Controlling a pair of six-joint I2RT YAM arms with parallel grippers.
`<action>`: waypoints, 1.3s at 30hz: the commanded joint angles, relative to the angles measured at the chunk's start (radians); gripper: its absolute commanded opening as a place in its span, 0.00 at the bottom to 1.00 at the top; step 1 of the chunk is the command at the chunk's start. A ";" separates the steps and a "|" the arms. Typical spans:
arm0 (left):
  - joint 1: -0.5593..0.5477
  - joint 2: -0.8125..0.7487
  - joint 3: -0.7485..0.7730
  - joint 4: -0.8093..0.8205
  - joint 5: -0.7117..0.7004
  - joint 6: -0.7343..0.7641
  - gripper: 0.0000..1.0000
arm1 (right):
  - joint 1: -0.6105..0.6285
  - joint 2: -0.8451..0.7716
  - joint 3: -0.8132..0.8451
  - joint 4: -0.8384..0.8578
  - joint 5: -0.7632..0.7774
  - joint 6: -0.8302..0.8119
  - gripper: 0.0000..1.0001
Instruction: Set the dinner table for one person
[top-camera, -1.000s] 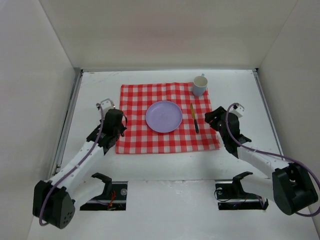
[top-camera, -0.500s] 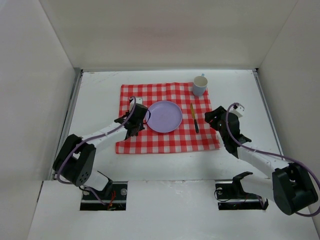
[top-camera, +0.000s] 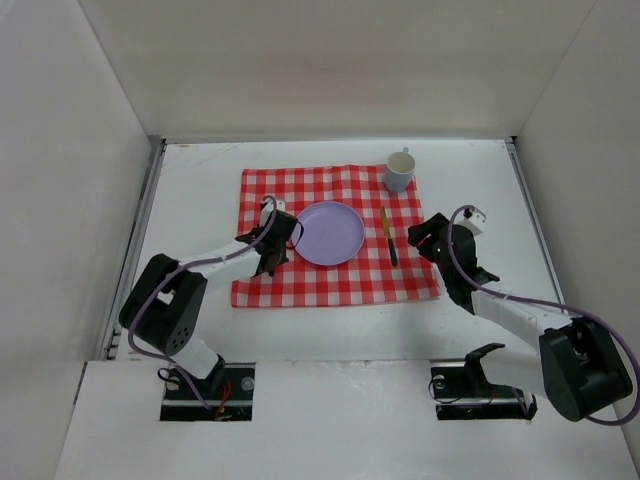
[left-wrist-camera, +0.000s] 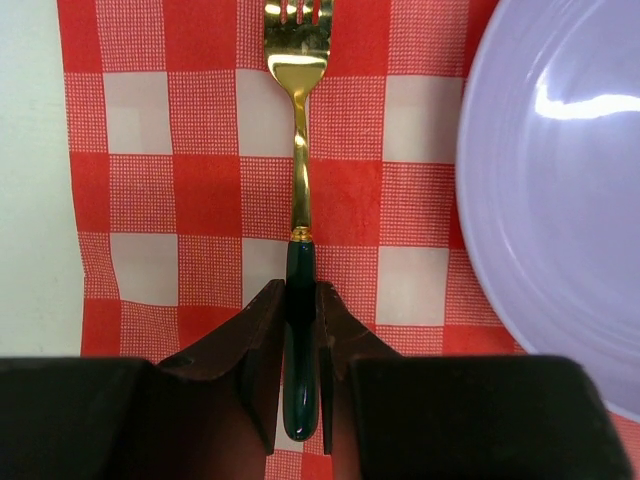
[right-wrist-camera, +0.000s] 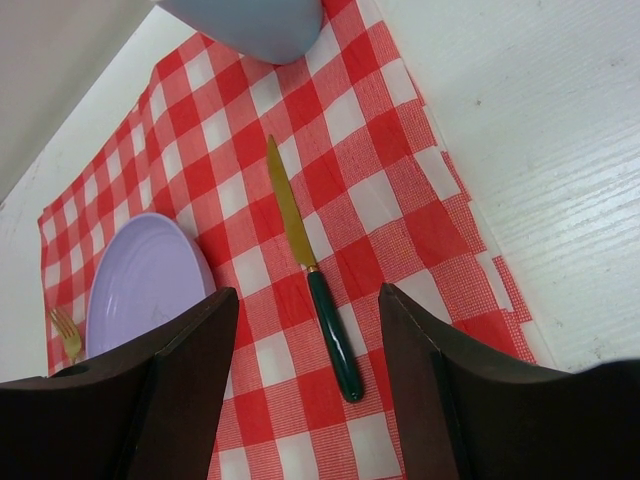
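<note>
Left claw (top-camera: 272, 245), from above: a second ago it hung at the checked cloth's (top-camera: 270, 288) edge, well left of the plate (top-camera: 328, 232). Now it sits just left of the plate.
Right claw (top-camera: 430, 238), from above: barely shifted, right of the plate, beyond the knife (top-camera: 388, 238). The mug (top-camera: 399, 170) stands behind-right of the plate.
Dinner table (top-camera: 190, 190), from above: white top under the cloth, plate central.
Fork (left-wrist-camera: 298, 180), left wrist: clear only here. My left fingers clench its green handle and it runs alongside the plate's left rim, apart from it. Whether it rests on the cloth I cannot tell. I judge only the release remains.
Knife, right wrist: my right jaws stand open and empty. Fork tines peek out left of the plate.
</note>
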 joint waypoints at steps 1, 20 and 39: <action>0.011 0.016 0.022 0.022 -0.026 0.001 0.06 | 0.010 0.002 0.017 0.060 0.002 -0.013 0.65; 0.017 0.047 0.063 0.022 -0.061 0.017 0.07 | 0.010 0.014 0.026 0.060 -0.017 -0.013 0.66; -0.001 -0.229 0.017 0.002 -0.112 -0.036 0.55 | 0.010 -0.024 0.012 0.062 -0.003 -0.013 0.76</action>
